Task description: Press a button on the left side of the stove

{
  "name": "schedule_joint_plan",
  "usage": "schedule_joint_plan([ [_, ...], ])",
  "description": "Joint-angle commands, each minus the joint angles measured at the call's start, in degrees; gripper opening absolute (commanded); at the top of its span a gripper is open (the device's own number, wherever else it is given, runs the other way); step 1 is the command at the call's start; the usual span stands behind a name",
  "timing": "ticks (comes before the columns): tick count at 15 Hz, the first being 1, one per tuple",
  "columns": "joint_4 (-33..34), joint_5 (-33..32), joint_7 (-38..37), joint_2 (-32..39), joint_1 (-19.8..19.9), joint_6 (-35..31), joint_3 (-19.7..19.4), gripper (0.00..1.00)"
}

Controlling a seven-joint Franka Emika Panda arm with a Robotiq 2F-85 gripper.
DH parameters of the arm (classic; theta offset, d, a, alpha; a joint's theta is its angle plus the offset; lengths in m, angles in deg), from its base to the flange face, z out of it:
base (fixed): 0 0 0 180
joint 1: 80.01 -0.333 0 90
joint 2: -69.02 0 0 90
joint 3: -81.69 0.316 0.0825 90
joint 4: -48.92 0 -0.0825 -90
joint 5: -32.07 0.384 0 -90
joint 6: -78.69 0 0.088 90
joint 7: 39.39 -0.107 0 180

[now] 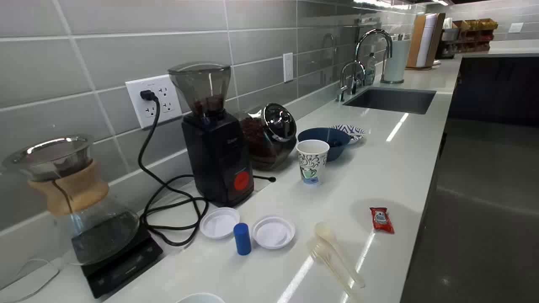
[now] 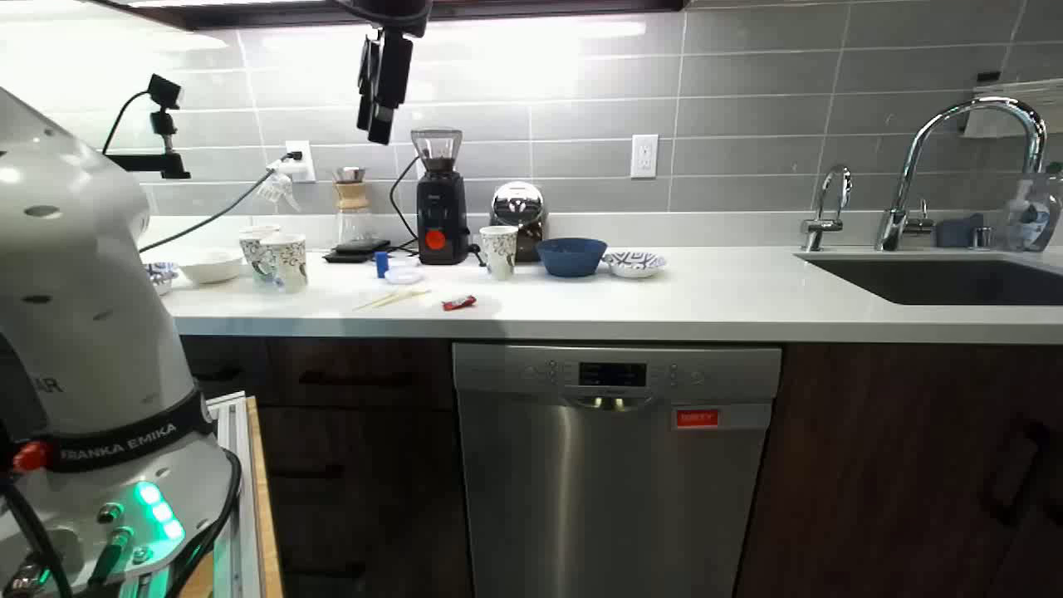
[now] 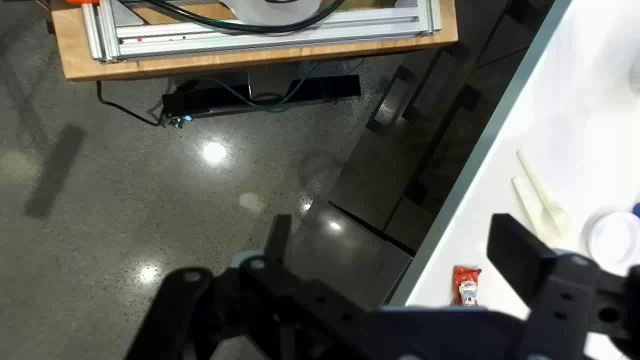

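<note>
No stove shows in any view. A stainless steel dishwasher (image 2: 614,490) stands under the counter in an exterior view. Its top panel has a dark display (image 2: 612,374), with small buttons (image 2: 544,371) on its left and more on its right, too small to make out singly. My gripper (image 2: 379,124) hangs high above the counter, fingers down, above and left of the dishwasher in that view. In the wrist view my gripper (image 3: 391,220) is open with nothing between its fingers. The dishwasher front (image 3: 345,255) shows below between them; its panel is hidden there.
The white counter (image 1: 379,168) bears a coffee grinder (image 1: 217,155), a glass coffee maker (image 1: 99,227), a paper cup (image 1: 312,162), a blue bowl (image 1: 332,141), plastic cutlery (image 1: 334,256) and a ketchup packet (image 1: 381,219). A cabinet (image 2: 531,7) overhangs near the arm. A sink (image 2: 955,278) is further along.
</note>
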Motion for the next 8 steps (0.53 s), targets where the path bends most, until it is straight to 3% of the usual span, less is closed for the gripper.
schedule_joint_plan([
  [1,0.14,0.41,0.61,0.15,1.26,0.17,0.90,1.00],
  [5,0.14,0.41,0.61,0.15,1.26,0.17,0.90,1.00],
  [8,-0.50,5.11,5.07,4.05,-0.29,-2.43,-0.99,1.00],
])
